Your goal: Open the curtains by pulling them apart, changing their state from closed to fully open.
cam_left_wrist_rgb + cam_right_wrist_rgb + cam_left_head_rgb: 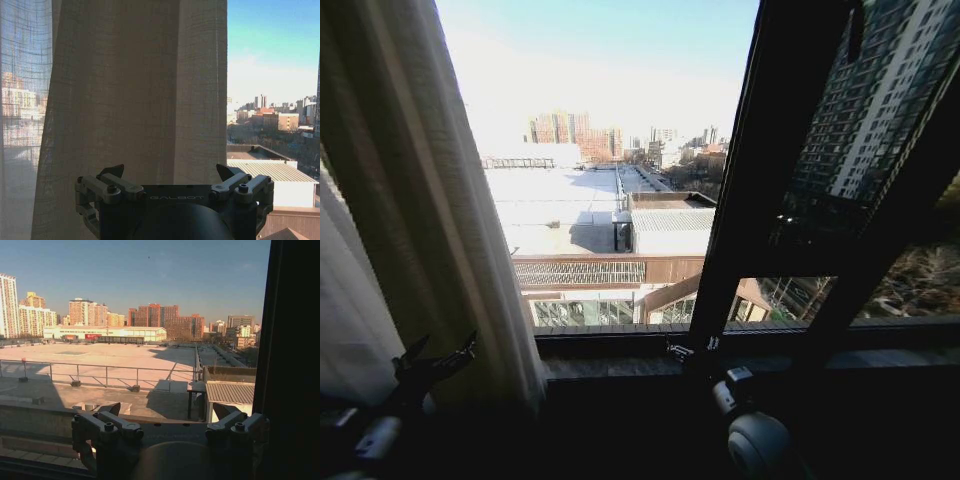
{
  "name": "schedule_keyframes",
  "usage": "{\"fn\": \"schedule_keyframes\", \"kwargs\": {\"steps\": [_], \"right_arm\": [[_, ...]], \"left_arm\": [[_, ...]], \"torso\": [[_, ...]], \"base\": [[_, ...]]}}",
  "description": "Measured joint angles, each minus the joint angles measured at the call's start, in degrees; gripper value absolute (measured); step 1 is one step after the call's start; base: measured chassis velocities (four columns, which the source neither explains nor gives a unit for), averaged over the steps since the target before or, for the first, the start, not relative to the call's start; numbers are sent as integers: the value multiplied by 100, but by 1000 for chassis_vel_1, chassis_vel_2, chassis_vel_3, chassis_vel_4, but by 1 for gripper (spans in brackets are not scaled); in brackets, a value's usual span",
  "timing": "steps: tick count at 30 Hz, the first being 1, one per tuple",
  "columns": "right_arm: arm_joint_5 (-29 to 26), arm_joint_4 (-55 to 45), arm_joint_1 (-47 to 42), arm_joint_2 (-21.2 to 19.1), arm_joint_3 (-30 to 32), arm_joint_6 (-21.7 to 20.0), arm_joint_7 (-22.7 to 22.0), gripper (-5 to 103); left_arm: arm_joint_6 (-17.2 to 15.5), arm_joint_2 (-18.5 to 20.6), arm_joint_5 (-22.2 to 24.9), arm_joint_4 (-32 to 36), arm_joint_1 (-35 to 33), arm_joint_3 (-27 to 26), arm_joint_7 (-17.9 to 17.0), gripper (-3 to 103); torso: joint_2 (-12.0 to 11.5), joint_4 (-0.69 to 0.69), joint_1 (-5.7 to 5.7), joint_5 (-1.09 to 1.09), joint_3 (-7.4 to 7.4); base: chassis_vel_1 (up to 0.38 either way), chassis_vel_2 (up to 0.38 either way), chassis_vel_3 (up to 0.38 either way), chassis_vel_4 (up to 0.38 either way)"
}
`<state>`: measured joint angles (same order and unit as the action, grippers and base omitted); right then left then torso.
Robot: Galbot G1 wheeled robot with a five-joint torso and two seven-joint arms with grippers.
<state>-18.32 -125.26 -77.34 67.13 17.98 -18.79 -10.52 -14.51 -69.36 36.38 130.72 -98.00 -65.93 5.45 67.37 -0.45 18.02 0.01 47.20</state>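
in front of you the window (610, 180) takes most of the head view, with the city roofs and the pale sky behind the glass, and its dark frame bar (745, 170) runs down on the right part. the curtains (430, 210) are gathered at the far left side of the window, hanging in long vertical pleats down to the sill (620, 365), so the glass in the middle is uncovered. in the left wrist view you see the same sheer woven fabric (135, 90) standing just ahead of the arm, with open sky to one side of it. your left gripper (438, 362) is low at the left, near the bottom part of the curtain; its two fingers are spread apart with nothing between them, and you can not tell if a tip touches the cloth. your right gripper (682, 352) is low near the middle, close to the sill at the foot of the frame bar, and in the right wrist view its fingers (114, 409) are also spread wide and grasp nothing.
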Motion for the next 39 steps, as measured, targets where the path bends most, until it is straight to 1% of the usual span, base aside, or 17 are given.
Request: {"fn": "schedule_keyframes", "kwargs": {"steps": [7, 9, 14, 18, 20, 21, 23, 25, 27, 32, 39], "right_arm": [[126, 72, 40, 29, -47, 76, 75, 100], [380, 181, 43, 123, -110, 124, 147, 100], [388, 442, 175, 129, 37, 120, 105, 100], [178, 1013, 343, -62, 625, 142, 93, 100], [129, 1076, 357, -79, 712, 146, 97, 100], [-4, 1230, 392, -109, 930, 153, 115, 100], [-159, 1383, 416, -138, 1162, 159, 144, 100], [-181, 1405, 417, -143, 1195, 163, 152, 100], [-315, 1521, 396, -204, 1419, 214, 254, 100], [-322, 1496, 309, -219, 1490, 252, 408, 100], [-189, 1357, 296, -124, 1382, 265, 418, 100]], "left_arm": [[19, -18, -4, -12, -33, -19, 23, 100], [20, -133, -22, 50, -98, -12, 37, 100], [14, -218, -35, 76, -147, 30, 45, 100], [5, -207, -43, 84, -125, 62, 60, 100], [5, -201, -40, 84, -125, 61, 62, 100], [5, -187, -30, 77, -132, 54, 76, 100], [7, -180, -18, 48, -149, 37, 95, 100], [9, -179, -17, 39, -154, 33, 98, 100], [44, -179, -11, -20, -182, 3, 167, 100], [87, -197, -9, -106, -191, 1, 223, 100], [120, -166, 4, -148, -185, -22, 230, 100]], "torso": [[0, 1, 0, 0, 0], [2, 1, -5, 1, -2], [2, 2, -4, 1, -2], [2, 0, -3, 1, -1], [1, 0, -3, 1, -1], [2, 0, -3, 2, -1], [2, 0, -4, 2, -1], [1, 0, -4, 2, -1], [2, 0, -3, 1, -1], [1, 0, -3, 1, -1], [1, 1, -3, 1, -1]], "base": [[-16, 14, 16, -15], [0, 0, 0, 0], [0, 0, 0, 0], [0, 0, 0, 0], [0, 0, 0, 0], [0, 0, 0, 0], [0, 0, 0, 0], [0, 0, 0, 0], [0, 0, 0, 0], [0, 0, 0, 0], [0, 0, 0, 0]]}}
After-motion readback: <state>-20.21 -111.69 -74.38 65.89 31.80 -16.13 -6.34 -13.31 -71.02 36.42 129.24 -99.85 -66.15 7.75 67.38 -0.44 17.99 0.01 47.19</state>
